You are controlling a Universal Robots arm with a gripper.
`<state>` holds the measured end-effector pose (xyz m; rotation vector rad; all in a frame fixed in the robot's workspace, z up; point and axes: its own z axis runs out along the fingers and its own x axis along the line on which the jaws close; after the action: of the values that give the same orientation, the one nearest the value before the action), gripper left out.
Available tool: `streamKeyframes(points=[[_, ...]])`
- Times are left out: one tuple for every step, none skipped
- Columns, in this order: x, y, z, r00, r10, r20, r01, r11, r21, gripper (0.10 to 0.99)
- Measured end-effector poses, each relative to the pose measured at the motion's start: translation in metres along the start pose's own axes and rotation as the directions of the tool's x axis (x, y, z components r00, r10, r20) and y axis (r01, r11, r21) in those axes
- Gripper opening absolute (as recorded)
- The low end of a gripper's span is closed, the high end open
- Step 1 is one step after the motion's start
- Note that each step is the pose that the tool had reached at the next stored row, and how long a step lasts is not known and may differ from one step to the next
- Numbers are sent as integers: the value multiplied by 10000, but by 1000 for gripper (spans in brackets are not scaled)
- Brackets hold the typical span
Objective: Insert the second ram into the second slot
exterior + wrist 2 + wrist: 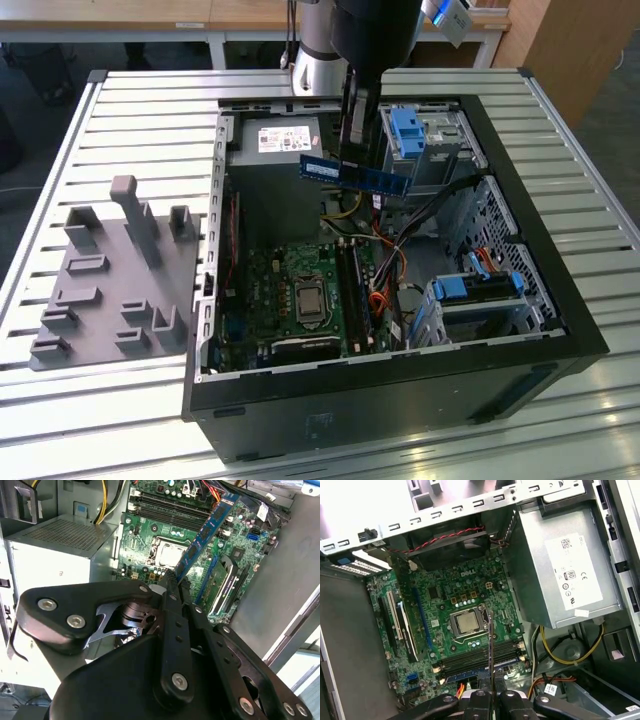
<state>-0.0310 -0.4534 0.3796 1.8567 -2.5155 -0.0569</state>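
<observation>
Lying on a slatted table [130,100], a case [590,345] is shown with its open face up. Held inside it are a green board [290,290], a grey supply [285,150] at the far end, two cages with blue latches [410,132] on the exterior view's right, and a tangle of cables [385,285] between the board and the near cage. A processor [466,623] is seated at the middle of the board, and the long slots [480,661] are laid side by side just beside it (a blue strip is seen along one of them in the first wrist view). A grey rack [110,280] is set on the table beside the case, on the exterior view's left.

The ram [390,181] is held in the air over the far part of the case, near the supply and the far cage, well apart from the slots. It is carried roughly level and gripped near its middle, so that both ends stick out past the claw [355,160]. In the second wrist view the ram [207,530] is seen running out from the claw [177,587] over the board; in the first wrist view it is seen edge-on.

The claw is clamped on the ram, with the fingers pressed to its two flat faces.
</observation>
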Motion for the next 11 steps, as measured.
streamKeyframes(points=[[0, 0, 0, 10000, 40, 2, -40, 10000, 0, 137], [0, 0, 0, 10000, 83, 4, -83, 10000, 0, 137], [0, 0, 0, 9999, 126, 5, -126, 9999, 1, 137], [0, 0, 0, 9998, 175, 7, -175, 9998, 2, 137], [0, 0, 0, 9997, 224, 9, -224, 9997, 2, 137], [0, 0, 0, 9996, 275, 11, -275, 9996, 2, 137], [0, 0, 0, 9995, 325, 12, -325, 9995, 3, 137], [0, 0, 0, 9993, 373, 15, -373, 9993, 3, 137], [0, 0, 0, 9991, 422, 16, -422, 9991, 4, 137], [0, 0, 0, 9989, 470, 18, -470, 9989, 4, 137], [0, 0, 0, 9987, 517, 20, -517, 9987, 5, 137]])
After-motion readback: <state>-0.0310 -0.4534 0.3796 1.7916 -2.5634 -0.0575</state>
